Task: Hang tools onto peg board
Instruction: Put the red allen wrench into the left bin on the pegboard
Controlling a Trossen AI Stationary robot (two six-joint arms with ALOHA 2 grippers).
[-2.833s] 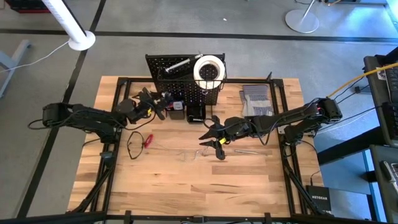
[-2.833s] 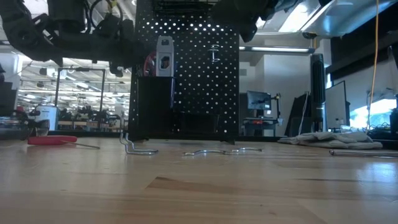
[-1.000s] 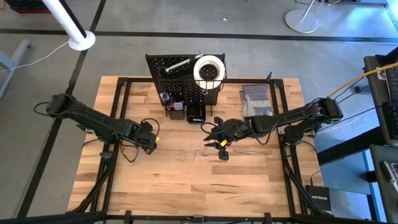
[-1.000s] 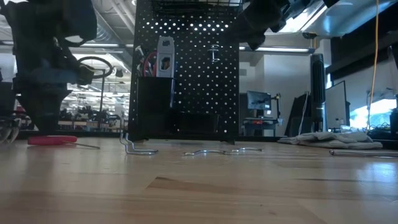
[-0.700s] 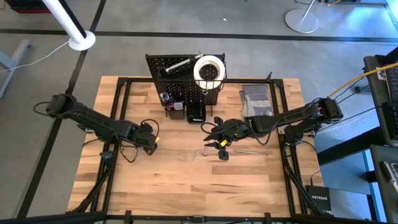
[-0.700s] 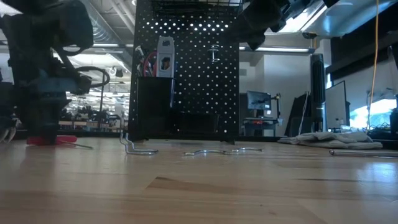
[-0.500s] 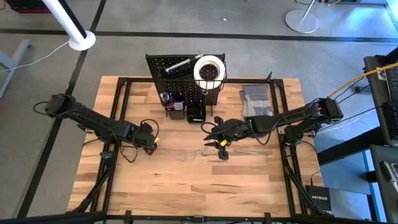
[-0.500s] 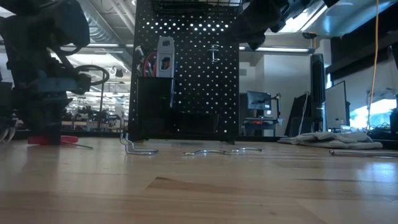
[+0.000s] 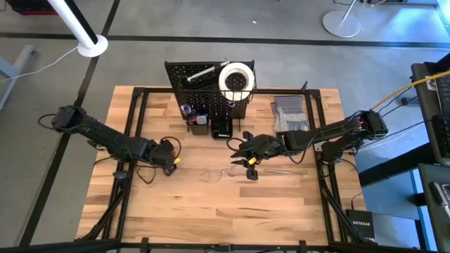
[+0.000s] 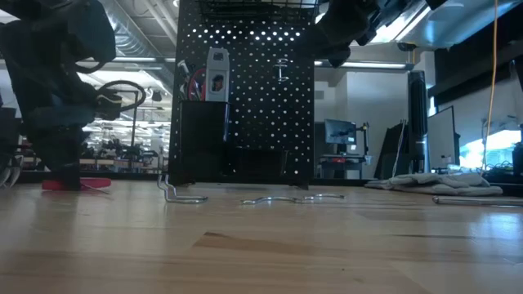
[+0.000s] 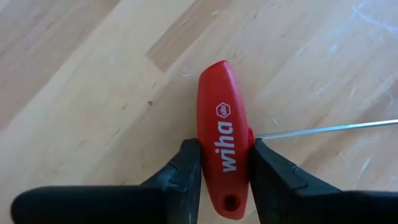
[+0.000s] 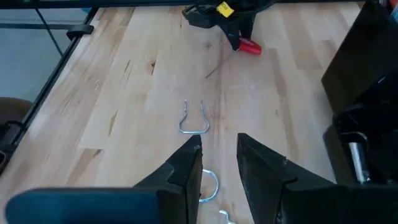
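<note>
The red-handled tool (image 11: 222, 144), a T-handle key with a thin steel shaft (image 11: 323, 128) running off sideways, lies flat on the wooden table (image 9: 211, 204), pinched across its grip between the two fingers (image 11: 180, 171) of the left gripper (image 9: 169, 156). The hold sits near one end of the handle, so I'd worry it pivots or slips out on the lift, the long shaft dragging. Farther along, the right gripper (image 12: 217, 163) hovers with fingers slightly parted over loose wire hooks (image 12: 193, 121). Beyond stands the peg board (image 9: 208, 88), well apart from the tool.
</note>
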